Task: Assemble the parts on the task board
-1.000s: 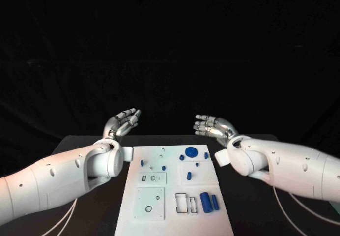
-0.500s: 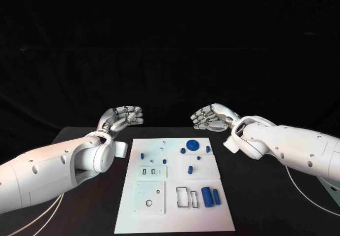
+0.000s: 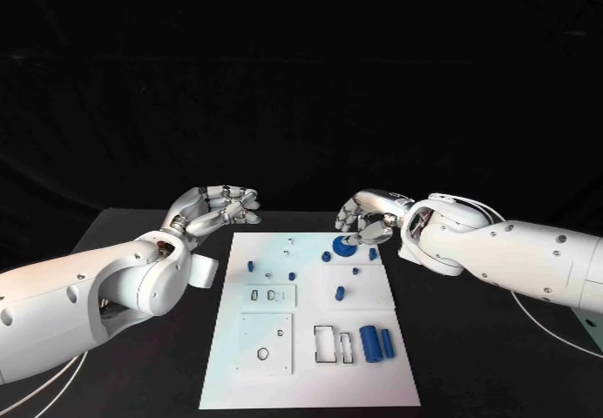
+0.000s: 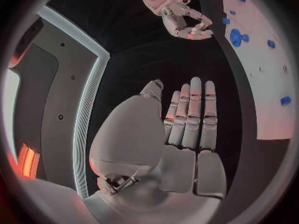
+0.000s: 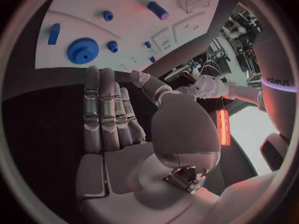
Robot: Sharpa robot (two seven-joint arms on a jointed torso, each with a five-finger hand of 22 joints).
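The white task board [image 3: 315, 383] lies lengthwise in the middle of the black table. A blue gear [image 3: 343, 246] sits near its far edge, with small blue pegs [image 3: 327, 256] around it. Two blue cylinders [image 3: 371, 341] lie side by side nearer me on the right. My right hand [image 3: 373, 219] hovers over the board's far edge just above the gear, holding nothing; the right wrist view shows its fingers [image 5: 102, 109] stretched out short of the gear [image 5: 82, 50]. My left hand [image 3: 216, 207] hangs beyond the board's far left corner, fingers [image 4: 190, 119] partly curled and empty.
White inset plates [image 3: 267, 344] with holes and slots take up the board's left half, and two rectangular outlines [image 3: 329, 353] lie beside the cylinders. Bare black table [image 3: 465, 348] flanks the board on both sides.
My right hand has come down and inward from above the table's far side to just over the gear. The left hand has risen slightly near the far left corner.
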